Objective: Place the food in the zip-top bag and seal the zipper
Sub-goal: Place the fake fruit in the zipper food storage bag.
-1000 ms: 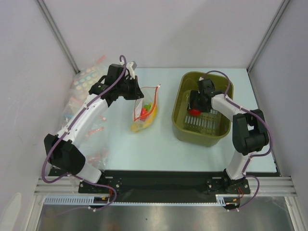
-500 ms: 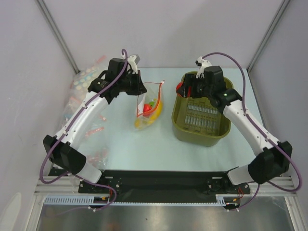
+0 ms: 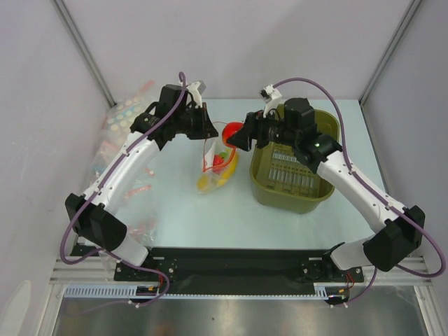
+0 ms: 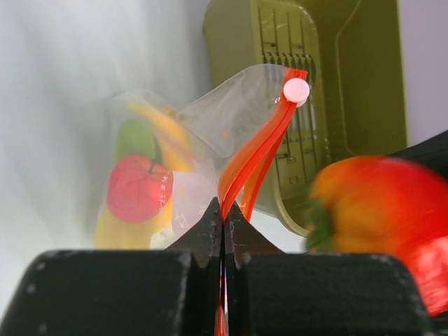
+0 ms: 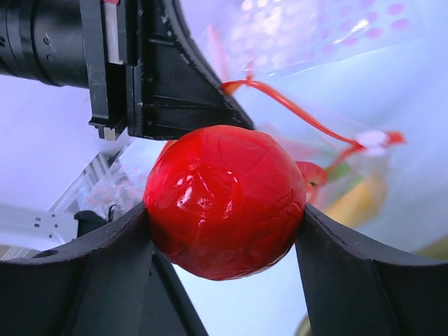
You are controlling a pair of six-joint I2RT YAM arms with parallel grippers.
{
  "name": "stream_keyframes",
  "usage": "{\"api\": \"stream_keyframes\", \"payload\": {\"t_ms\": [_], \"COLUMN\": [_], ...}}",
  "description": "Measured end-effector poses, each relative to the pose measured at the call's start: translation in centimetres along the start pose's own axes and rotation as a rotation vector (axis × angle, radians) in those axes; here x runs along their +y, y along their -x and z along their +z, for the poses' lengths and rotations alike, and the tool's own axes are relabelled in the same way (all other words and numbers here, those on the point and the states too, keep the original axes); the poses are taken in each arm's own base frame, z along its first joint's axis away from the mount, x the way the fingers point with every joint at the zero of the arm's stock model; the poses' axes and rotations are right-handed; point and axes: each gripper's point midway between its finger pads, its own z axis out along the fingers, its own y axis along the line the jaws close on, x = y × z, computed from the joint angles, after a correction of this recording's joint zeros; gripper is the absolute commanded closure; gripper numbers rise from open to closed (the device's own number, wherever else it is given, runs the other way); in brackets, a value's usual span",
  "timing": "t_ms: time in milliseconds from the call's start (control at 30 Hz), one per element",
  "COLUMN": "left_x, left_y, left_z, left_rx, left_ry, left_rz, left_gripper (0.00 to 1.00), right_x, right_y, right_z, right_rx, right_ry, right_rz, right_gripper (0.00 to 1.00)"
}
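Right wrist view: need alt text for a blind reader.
A glossy red round fruit fills the centre, clamped between the right hand's two black fingers. Just behind it, the left hand pinches the orange-red zipper of the clear bag, whose contents are blurred.

— What sits between the fingers?

— A glossy red fruit [image 5: 224, 199]; round, wrinkled skin; the right gripper [image 5: 224, 210] clamps it, one dark finger [image 5: 105, 280] pressed against each side.

— And past the fingertips?

— The left gripper [image 5: 234, 115], black, just beyond the fruit; its tip pinches an orange-red zip strip [image 5: 294, 108]; the strip curves away from that tip toward a clear bag [image 5: 364, 164] farther out; blurred inside it, something yellow [image 5: 357, 199] and a small red piece [image 5: 313, 175].
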Motion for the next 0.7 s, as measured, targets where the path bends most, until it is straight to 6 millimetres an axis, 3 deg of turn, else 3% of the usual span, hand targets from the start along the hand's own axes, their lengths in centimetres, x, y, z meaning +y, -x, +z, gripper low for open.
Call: {"api": "stream_keyframes", "payload": {"t_ms": [200,400,500,533,700], "left_x": [-1.3,-3.4,-4.0,-4.1,-4.0], "left_y": [0.6,1.4,1.4,1.4,1.1], "left_z": [-1.5,-3.6,-4.4,-4.5,-4.9], "left_rx": [-0.034,-0.081,-0.088,-0.09,-0.086], "left_ry": [-0.047,-0.117,-0.138,-0.141,-0.136], "left_rz": [-0.007,0.002,0.004,0.003,0.0], "left_gripper": [1.0,1.0,1.0,1.0,1.0], "right_x": [2.1,0.5,-0.8,-1.0,-0.7], "right_y": [-3.2,-7.6,-8.7,-8.9,-8.1], "right_z": [3.8,7.4,8.1,8.1,7.5], "right_rx": [0.089,0.191,0.216,0.218,0.19], "right_ry": [0.062,0.001,-0.054,-0.067,-0.108], "right_rz": [-0.005,0.03,0.057,0.059,0.048], "right_gripper": [0.63,0.61,0.26,0.04,0.0]}}
